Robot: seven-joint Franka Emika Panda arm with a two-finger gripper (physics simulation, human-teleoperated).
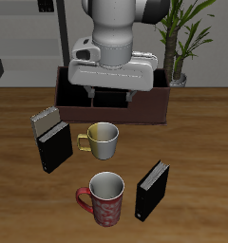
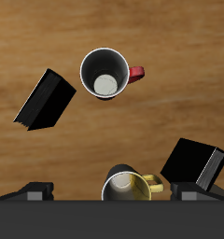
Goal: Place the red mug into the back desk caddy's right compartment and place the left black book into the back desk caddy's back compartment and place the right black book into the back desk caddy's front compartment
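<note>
A wooden surface (image 1: pixel 21 209) fills the frame. Low in the exterior view, centre, the red mug (image 1: pixel 104 198) stands upright, the right black book just beside it. Mid-frame stand a cream mug (image 1: pixel 102 140) and the left black book (image 1: pixel 55 147) with a grey book (image 1: pixel 46 120) behind. The caddy (image 1: pixel 64 95) sits farthest, fingers (image 1: pixel 109 95) spread wide, empty, above it.

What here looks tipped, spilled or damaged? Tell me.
Nothing stands out. The red mug, the cream mug, both black books and the grey book stand upright on the table, unspilled. The gripper hangs above them holding nothing.
</note>
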